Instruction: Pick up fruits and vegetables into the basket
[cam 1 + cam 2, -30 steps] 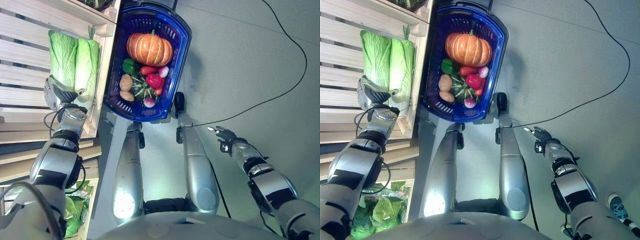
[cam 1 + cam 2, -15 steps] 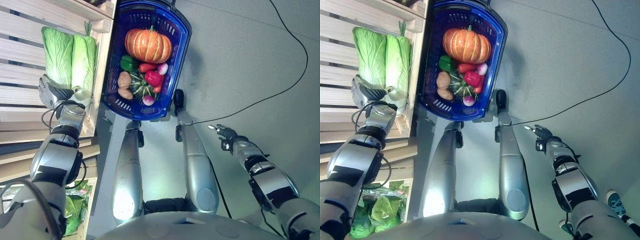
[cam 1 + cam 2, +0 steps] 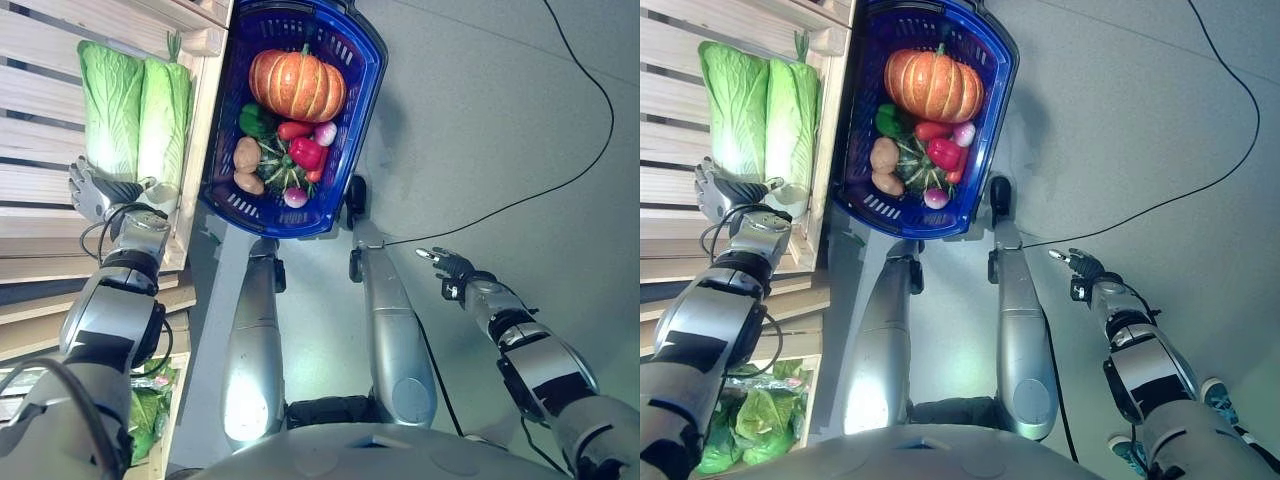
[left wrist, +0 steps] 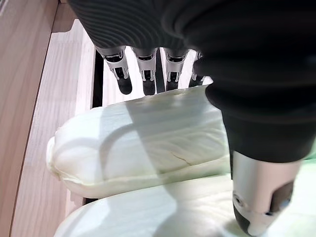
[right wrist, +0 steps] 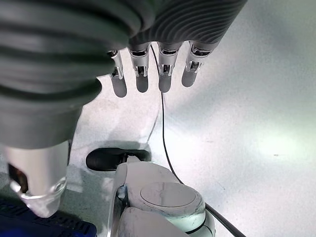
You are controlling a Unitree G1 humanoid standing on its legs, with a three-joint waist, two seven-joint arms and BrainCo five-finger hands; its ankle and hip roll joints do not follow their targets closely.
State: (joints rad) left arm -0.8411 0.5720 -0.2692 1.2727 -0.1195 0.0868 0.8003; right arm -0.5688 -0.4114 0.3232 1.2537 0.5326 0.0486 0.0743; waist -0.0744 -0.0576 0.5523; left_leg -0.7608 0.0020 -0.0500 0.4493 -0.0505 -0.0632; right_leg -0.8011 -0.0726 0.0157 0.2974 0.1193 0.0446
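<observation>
Your left hand (image 3: 95, 190) sits at the left edge of the left eye view, on the slatted wooden rack (image 3: 40, 110), right at the white stem ends of the two napa cabbages (image 3: 135, 110). In the left wrist view the fingers (image 4: 123, 74) are straight and spread over the far side of the nearer cabbage (image 4: 143, 143), thumb (image 4: 261, 197) on the near side, low by the second cabbage. Nothing is clamped; whether the fingertips touch the leaf you can't tell from here.

The cabbages lie side by side in the upper left of the frame, leafy tops pointing up, the right one against the rack's edge rail.

The blue basket (image 3: 360, 110) is upper centre, just right of the rack. You've got a pumpkin (image 3: 297, 85) in its upper half. Below that: a green pepper (image 3: 257, 120), a red pepper (image 3: 306, 152), two potatoes (image 3: 247, 154), a dark green squash (image 3: 280, 176), and two small pinkish round items (image 3: 325, 133) you can't identify for sure.

Your right hand (image 3: 448, 268) hangs at centre right over the grey floor (image 3: 500, 120), well apart from the basket. In the right wrist view its fingers (image 5: 150, 74) are straight and relaxed, holding nothing.

More leafy greens (image 3: 755, 420) show in the lower left corner.
</observation>
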